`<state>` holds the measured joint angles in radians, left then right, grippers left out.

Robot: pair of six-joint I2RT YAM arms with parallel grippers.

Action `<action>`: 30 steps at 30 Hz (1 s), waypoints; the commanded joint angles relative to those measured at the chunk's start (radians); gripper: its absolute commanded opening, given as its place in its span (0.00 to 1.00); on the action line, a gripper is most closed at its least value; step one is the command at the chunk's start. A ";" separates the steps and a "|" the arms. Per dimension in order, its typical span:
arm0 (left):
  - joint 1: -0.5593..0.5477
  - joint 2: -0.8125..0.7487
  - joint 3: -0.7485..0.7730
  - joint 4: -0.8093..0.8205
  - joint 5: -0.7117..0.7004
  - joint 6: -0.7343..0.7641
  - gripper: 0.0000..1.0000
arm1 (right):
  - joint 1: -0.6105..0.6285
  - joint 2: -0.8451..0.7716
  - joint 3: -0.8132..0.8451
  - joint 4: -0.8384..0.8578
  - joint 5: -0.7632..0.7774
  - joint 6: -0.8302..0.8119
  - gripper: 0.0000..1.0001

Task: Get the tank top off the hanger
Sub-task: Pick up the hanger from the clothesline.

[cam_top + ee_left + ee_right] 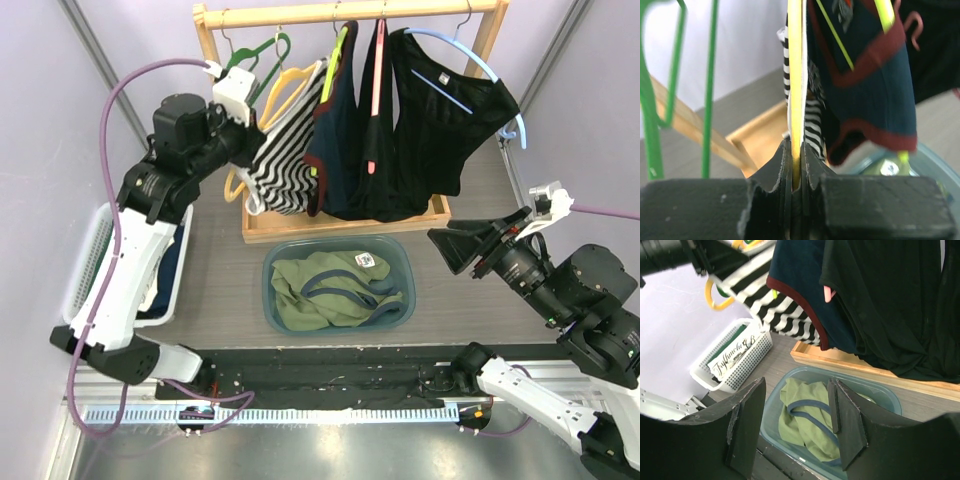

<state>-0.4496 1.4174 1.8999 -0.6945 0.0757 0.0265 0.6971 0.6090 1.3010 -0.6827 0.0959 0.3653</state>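
Note:
A black-and-white striped tank top [283,160] hangs on a yellow hanger [283,88] at the left of the wooden rack [350,12]. My left gripper [252,142] is shut on the yellow hanger [795,100], beside the striped cloth [813,120]. The striped top also shows in the right wrist view [770,300]. My right gripper [452,246] is open and empty, raised at the right, above the bin of green cloth [812,425].
A navy tank top with red trim [335,140] and black tops [440,120] hang on the same rack. An empty green hanger [262,55] hangs at its left. A blue bin [276,300] holds a green top. A white basket [95,250] stands at the left.

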 commanded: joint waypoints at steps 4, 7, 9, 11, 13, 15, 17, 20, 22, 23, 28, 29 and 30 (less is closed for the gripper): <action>-0.004 -0.120 0.069 -0.025 0.099 0.001 0.00 | -0.002 0.020 0.046 0.012 0.001 -0.002 0.60; -0.003 -0.138 0.154 -0.059 0.134 0.035 0.00 | -0.002 0.028 0.070 0.003 -0.002 0.001 0.60; -0.003 -0.152 0.197 -0.082 0.119 0.056 0.00 | -0.002 0.031 0.084 -0.011 -0.004 0.000 0.60; -0.003 -0.179 0.212 -0.100 0.099 0.096 0.00 | -0.002 0.040 0.110 -0.024 -0.001 -0.002 0.60; 0.002 -0.201 0.226 -0.122 0.092 0.121 0.00 | -0.002 0.054 0.135 -0.044 0.004 -0.005 0.60; 0.005 -0.230 0.238 -0.135 0.065 0.142 0.00 | -0.002 0.066 0.155 -0.064 0.002 -0.008 0.60; 0.006 -0.259 0.248 -0.145 0.047 0.164 0.00 | -0.002 0.081 0.178 -0.074 0.004 -0.009 0.60; 0.008 -0.282 0.271 -0.160 0.026 0.187 0.00 | -0.002 0.086 0.181 -0.063 -0.010 0.000 0.60; 0.011 -0.298 0.287 -0.174 0.058 0.200 0.00 | -0.004 0.087 0.179 -0.060 -0.016 0.006 0.60; 0.012 -0.301 0.297 -0.187 0.074 0.199 0.00 | -0.002 0.089 0.178 -0.060 -0.018 0.009 0.60; 0.014 -0.298 0.361 -0.218 0.289 0.167 0.00 | -0.002 0.087 0.179 -0.061 -0.016 0.014 0.60; 0.014 -0.290 0.395 -0.212 0.321 0.153 0.00 | -0.002 0.087 0.179 -0.060 -0.016 0.015 0.60; 0.015 -0.281 0.416 -0.211 0.361 0.138 0.00 | -0.002 0.087 0.178 -0.063 -0.019 0.015 0.60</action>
<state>-0.4404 1.1088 2.2375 -0.9611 0.2424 0.1963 0.6971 0.6861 1.4551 -0.7593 0.0872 0.3706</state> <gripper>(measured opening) 0.097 0.603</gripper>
